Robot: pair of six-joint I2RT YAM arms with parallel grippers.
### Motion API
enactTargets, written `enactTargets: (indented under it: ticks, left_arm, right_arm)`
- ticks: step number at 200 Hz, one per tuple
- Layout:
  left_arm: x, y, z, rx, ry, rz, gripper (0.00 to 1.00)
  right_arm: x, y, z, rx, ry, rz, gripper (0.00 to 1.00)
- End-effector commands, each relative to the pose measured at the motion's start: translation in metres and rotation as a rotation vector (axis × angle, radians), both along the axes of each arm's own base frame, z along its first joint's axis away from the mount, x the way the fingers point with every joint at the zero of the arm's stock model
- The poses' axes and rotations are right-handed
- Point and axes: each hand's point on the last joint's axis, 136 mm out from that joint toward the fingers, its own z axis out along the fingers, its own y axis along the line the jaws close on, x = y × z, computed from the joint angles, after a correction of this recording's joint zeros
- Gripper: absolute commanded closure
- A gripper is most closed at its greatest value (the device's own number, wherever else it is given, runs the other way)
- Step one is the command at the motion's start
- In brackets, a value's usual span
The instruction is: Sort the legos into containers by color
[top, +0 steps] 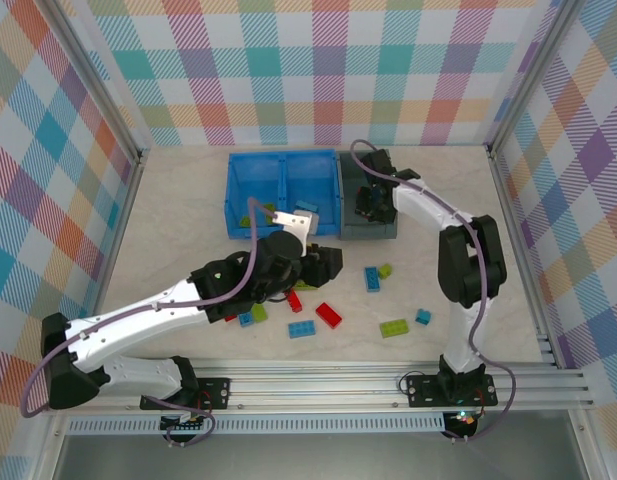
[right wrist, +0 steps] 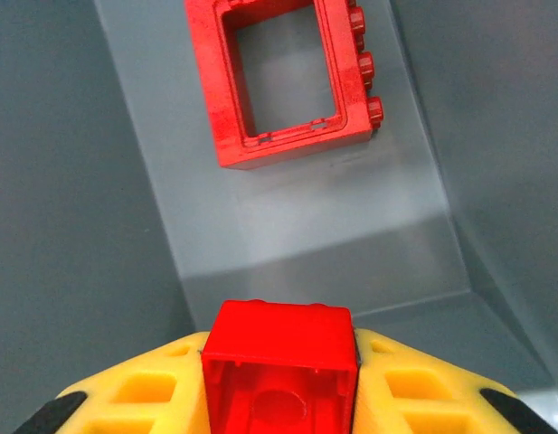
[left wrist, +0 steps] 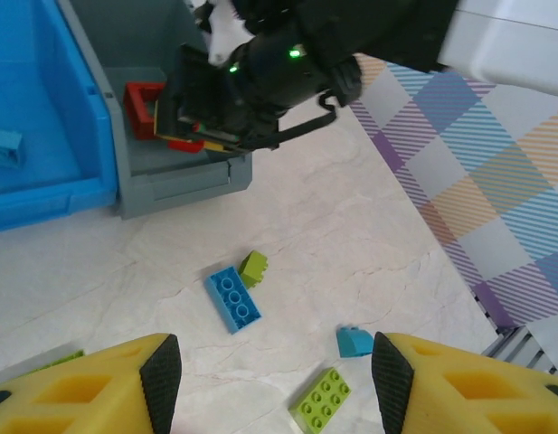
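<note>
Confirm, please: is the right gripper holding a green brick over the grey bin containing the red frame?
Not quite: the right wrist view shows the brick in the right gripper is red, not green. It is over the grey bin containing the red frame.

My pale marbled table carries the blue bin and dark grey bin side by side at its far end. Nearer me lie loose legos, among them a red brick, a blue brick and a lime brick.
</note>
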Motion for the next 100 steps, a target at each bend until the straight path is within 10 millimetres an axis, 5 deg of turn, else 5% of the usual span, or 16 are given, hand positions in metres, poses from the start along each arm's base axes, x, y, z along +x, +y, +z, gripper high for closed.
enactTargets:
  ticks: [1, 43, 100]
  left_arm:
    - [0.0, -0.004, 0.008, 0.043, -0.045, 0.014, 0.4]
    - [0.001, -0.001, -0.005, 0.097, -0.024, 0.04, 0.39]
    - [0.001, 0.017, -0.031, 0.192, 0.042, 0.11, 0.36]
  right_arm:
    - [0.0, -0.005, -0.005, -0.041, 0.049, 0.017, 0.66]
    - [0.005, 0.0, 0.006, -0.035, 0.031, 0.04, 0.46]
    - [-0.012, 0.002, 0.104, -0.006, -0.176, 0.075, 0.38]
